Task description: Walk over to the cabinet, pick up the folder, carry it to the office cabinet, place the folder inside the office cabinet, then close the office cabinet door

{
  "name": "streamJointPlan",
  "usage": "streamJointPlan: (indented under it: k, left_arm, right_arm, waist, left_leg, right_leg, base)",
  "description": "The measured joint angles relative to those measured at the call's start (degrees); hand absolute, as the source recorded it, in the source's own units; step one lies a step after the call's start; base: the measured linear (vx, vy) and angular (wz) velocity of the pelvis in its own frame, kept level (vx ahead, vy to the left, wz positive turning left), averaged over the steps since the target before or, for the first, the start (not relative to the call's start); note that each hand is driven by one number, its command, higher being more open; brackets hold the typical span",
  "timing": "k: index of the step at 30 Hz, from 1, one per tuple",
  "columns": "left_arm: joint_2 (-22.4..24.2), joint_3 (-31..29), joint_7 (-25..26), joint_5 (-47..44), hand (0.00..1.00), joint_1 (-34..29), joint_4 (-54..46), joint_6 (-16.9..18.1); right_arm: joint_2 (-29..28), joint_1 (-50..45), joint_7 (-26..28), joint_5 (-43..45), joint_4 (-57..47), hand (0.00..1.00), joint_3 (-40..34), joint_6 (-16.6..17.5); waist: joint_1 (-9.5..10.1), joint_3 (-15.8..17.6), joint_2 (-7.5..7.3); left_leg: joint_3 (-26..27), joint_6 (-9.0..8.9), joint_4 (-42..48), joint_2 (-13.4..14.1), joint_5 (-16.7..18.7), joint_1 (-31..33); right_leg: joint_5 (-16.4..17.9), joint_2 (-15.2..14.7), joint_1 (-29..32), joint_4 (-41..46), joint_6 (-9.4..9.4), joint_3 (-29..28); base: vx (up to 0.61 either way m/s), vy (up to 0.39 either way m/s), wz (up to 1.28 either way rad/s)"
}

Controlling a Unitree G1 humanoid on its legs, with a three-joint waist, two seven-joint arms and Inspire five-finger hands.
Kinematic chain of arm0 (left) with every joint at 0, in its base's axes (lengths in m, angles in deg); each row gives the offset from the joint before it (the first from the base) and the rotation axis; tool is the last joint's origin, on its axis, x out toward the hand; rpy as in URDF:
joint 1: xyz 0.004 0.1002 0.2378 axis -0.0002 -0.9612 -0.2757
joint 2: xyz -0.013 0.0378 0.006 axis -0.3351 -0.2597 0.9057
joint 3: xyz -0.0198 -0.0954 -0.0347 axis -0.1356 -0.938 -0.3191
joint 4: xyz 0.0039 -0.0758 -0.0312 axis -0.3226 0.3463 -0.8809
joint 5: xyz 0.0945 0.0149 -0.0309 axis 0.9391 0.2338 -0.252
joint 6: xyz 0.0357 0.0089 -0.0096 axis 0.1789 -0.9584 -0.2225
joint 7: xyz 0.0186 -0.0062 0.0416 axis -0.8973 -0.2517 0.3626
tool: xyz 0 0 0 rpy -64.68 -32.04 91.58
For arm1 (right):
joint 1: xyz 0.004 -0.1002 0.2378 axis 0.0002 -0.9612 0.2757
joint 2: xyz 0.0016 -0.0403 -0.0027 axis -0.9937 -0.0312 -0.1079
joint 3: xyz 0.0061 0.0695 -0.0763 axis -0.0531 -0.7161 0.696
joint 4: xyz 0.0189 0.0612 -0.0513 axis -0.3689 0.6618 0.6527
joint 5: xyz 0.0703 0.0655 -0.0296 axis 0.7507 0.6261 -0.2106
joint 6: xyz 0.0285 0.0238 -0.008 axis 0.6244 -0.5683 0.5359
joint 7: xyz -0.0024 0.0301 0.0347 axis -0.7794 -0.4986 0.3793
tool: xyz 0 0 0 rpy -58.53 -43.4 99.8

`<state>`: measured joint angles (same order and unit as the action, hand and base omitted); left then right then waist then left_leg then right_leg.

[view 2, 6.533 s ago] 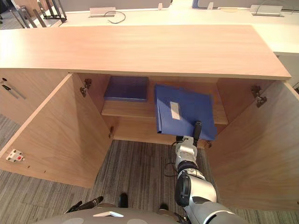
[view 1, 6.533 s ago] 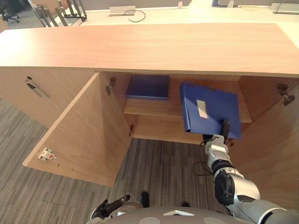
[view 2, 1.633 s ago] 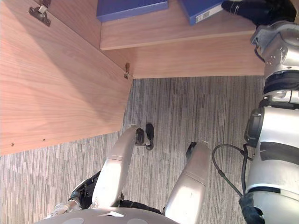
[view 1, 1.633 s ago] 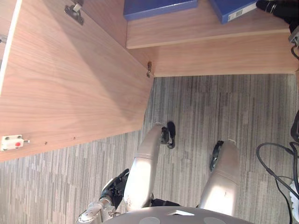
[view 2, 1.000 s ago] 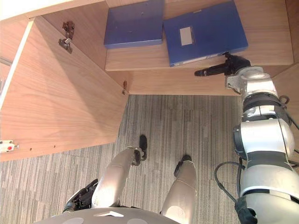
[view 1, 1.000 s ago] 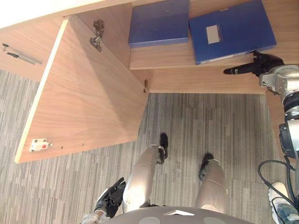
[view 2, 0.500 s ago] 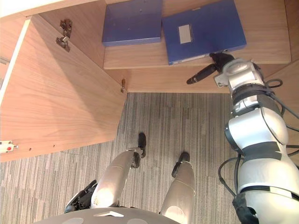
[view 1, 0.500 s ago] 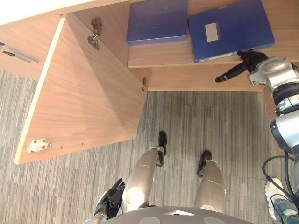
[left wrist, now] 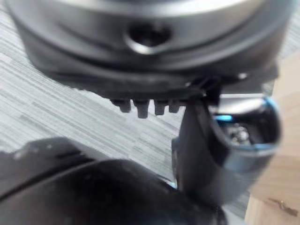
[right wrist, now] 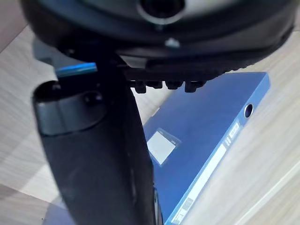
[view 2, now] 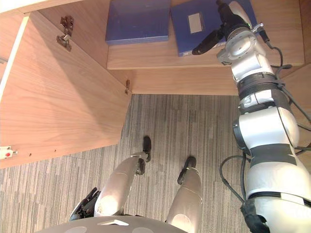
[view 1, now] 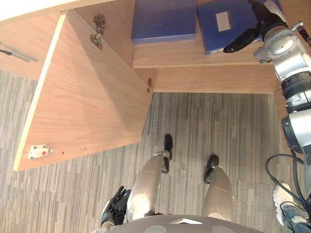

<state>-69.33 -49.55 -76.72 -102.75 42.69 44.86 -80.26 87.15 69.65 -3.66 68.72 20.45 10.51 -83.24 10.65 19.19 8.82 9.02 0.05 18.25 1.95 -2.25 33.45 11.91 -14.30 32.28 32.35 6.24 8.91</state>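
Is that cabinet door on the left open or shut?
Open. The door stands swung out over the carpet, its hinges bare, and the shelf inside shows.

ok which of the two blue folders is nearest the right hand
The labelled folder, the right-hand one on the shelf: the right hand is over its edge. The plain folder lies to its left.

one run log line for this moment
folder: flat on cabinet shelf | right hand: open, over folder, contact unclear | left hand: open, hanging low | cabinet door: open
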Motion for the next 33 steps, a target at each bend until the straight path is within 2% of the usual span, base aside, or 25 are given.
streamJointPlan:
  k: [5,9,12,14,15,17,18,20,23,25,27,29,32,33]
  left_arm:
    - [0.7,-2.9,1.4,0.1,1.00,2.8,3.9,0.7]
    - [0.2,-5.4,2.7,1.0,1.00,6.2,8.6,0.6]
    - [0.6,-6.8,3.7,2.4,1.00,8.6,10.8,0.6]
    - [1.2,-7.5,4.1,3.2,1.00,12.2,12.7,0.8]
    - [1.0,-7.5,4.0,3.9,1.00,12.8,13.1,0.9]
    - [0.4,-9.0,4.8,4.5,1.00,15.0,15.9,2.0]
    - [0.4,-9.0,5.1,5.3,1.00,15.2,16.7,2.3]
    - [-0.2,-9.5,5.1,6.6,1.00,17.2,19.7,2.4]
    - [-1.2,-9.5,5.7,8.8,1.00,18.9,22.1,2.3]
    - [-1.9,-9.5,6.0,9.2,1.00,19.2,23.5,2.3]
    - [-2.8,-9.5,6.4,11.7,1.00,19.8,25.9,2.1]
    - [-3.1,-9.4,6.4,14.5,1.00,21.0,27.8,1.9]
    - [-3.2,-9.7,6.6,17.9,1.00,21.4,28.9,1.8]
    - [-3.2,-10.2,6.6,18.8,1.00,21.5,29.7,1.8]
  right_arm:
    - [-6.8,-6.6,-1.2,0.0,0.0,1.00,-5.7,-0.1]
    - [-12.5,-11.0,-1.1,-0.6,-0.9,1.00,-11.5,-0.4]
    - [-14.4,-13.2,-1.2,-3.2,-2.7,1.00,-14.8,-0.5]
    - [-16.2,-15.4,-1.5,-6.3,-4.4,1.00,-17.4,-0.5]
    - [-17.0,-15.8,-1.8,-6.9,-4.6,1.00,-17.9,-0.4]
    - [-19.1,-19.1,-3.1,-9.2,-6.3,1.00,-20.3,-0.3]
    - [-19.3,-20.5,-3.7,-9.5,-6.9,1.00,-20.7,-0.1]
    - [-19.9,-24.9,-5.6,-13.1,-7.9,1.00,-22.1,0.2]
    - [-20.1,-30.7,-6.4,-14.4,-8.1,1.00,-24.2,0.3]
    - [-21.8,-36.9,-7.1,-15.5,-9.6,1.00,-25.9,0.3]
    - [-25.9,-43.8,-7.7,-15.2,-11.1,1.00,-27.4,0.3]
    - [-29.3,-49.2,-8.4,-14.8,-11.1,1.00,-29.5,0.3]
    - [-34.0,-56.3,-9.2,-11.9,-11.2,1.00,-33.2,0.2]
    - [-36.4,-59.8,-9.8,-9.8,-11.1,1.00,-34.5,0.1]
  waist:
    - [-0.17,0.2,-1.62]
    - [-1.42,-0.1,-2.89]
    - [-1.62,-0.4,-3.44]
    - [-1.66,-0.8,-4.31]
    - [-1.76,-1.3,-4.70]
    - [-2.10,-3.9,-6.43]
    - [-2.52,-4.6,-6.69]
    - [-3.20,-6.7,-7.56]
    - [-3.69,-8.1,-8.83]
    - [-4.73,-9.2,-9.80]
    - [-5.89,-10.0,-10.51]
    - [-6.37,-10.0,-10.63]
    - [-6.53,-10.4,-10.78]
    - [-7.12,-10.5,-10.78]
  left_leg:
    - [0.4,-0.74,-5.2,1.4,-2.0,-4.2]
    - [0.4,-1.28,-11.5,1.8,-4.7,-8.7]
    - [0.7,-1.55,-13.8,2.2,-5.5,-10.8]
    - [1.6,-1.64,-15.7,2.5,-5.7,-13.9]
    - [1.8,-1.69,-15.9,2.7,-5.7,-14.3]
    - [2.5,-2.01,-17.6,2.9,-6.0,-16.5]
    - [2.5,-2.08,-17.7,2.8,-5.9,-16.7]
    - [2.5,-2.08,-18.9,2.3,-5.9,-18.5]
    - [2.4,-1.81,-20.3,1.1,-6.1,-20.6]
    - [2.4,-1.66,-21.2,0.1,-6.2,-22.0]
    - [2.7,-1.85,-23.0,-1.1,-5.9,-24.3]
    - [3.1,-1.67,-23.0,-2.0,-5.4,-25.6]
    - [2.9,-0.93,-23.0,-3.0,-4.4,-27.5]
    - [2.4,-0.73,-23.1,-3.4,-4.1,-28.6]
  right_leg:
    - [-2.6,2.4,-4.3,-6.2,-0.58,0.6]
    - [-4.2,3.6,-7.9,-10.7,-0.89,1.4]
    - [-5.4,4.4,-9.8,-12.7,-0.74,1.5]
    - [-6.4,5.1,-12.8,-15.3,-0.73,1.2]
    - [-6.7,5.4,-13.2,-16.1,-0.69,1.0]
    - [-8.0,6.1,-15.2,-18.9,-0.62,0.2]
    - [-8.2,6.1,-15.8,-19.5,-0.47,0.3]
    - [-9.6,6.1,-18.0,-22.1,0.19,0.1]
    - [-11.0,5.7,-20.8,-25.3,0.60,0.0]
    - [-11.4,5.3,-21.9,-26.3,1.01,-0.1]
    - [-11.5,4.5,-22.8,-26.5,1.19,-1.2]
    - [-11.6,3.8,-23.6,-26.6,1.20,-2.2]
    - [-11.0,3.1,-24.7,-26.4,0.22,-3.1]
    - [-10.4,2.7,-25.6,-26.0,-0.51,-3.1]
  base:
    - [0.06,-0.031,-0.13]
    - [0.08,-0.025,-0.04]
    - [0.09,-0.004,-0.10]
    - [0.07,0.006,-0.21]
    - [0.03,0.007,-0.22]
    - [0.06,0.007,-0.24]
    - [0.08,0.020,-0.12]
    - [0.06,0.066,-0.06]
    - [0.01,0.098,-0.01]
    - [-0.02,0.119,0.01]
    - [0.00,0.108,-0.13]
    - [-0.01,0.108,-0.20]
    - [0.01,0.082,-0.18]
    - [0.03,0.077,-0.08]
